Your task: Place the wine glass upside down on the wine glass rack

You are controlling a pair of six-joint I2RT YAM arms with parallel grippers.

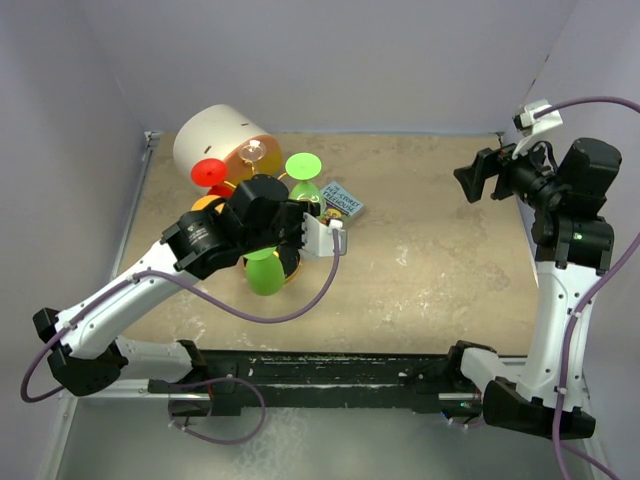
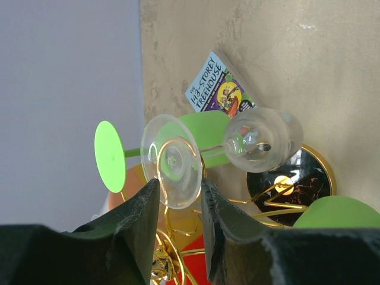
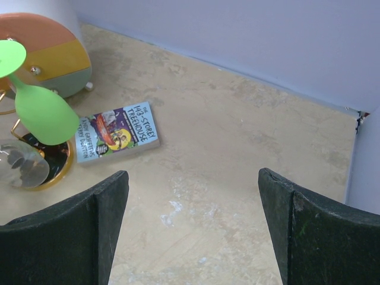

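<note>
The clear wine glass (image 2: 261, 139) hangs upside down on the gold wire wine glass rack (image 2: 309, 178), its bowl over the black, gold-rimmed base. Its round foot (image 2: 172, 169) rests in a curled ring arm, just past the tips of my left gripper (image 2: 180, 187). The jaws stand a little apart on either side of the foot's lower edge, and I see no firm grip on it. From above, the left gripper (image 1: 300, 225) hovers over the rack (image 1: 290, 265). My right gripper (image 3: 193, 196) is wide open and empty, raised at the far right (image 1: 468, 180).
Green (image 1: 265, 272), red (image 1: 210, 172) and orange (image 1: 207, 203) glasses hang on the same rack. A big white cylinder (image 1: 215, 140) stands behind it in the back left corner. A small book (image 1: 342, 200) lies flat beside the rack. Walls enclose the table.
</note>
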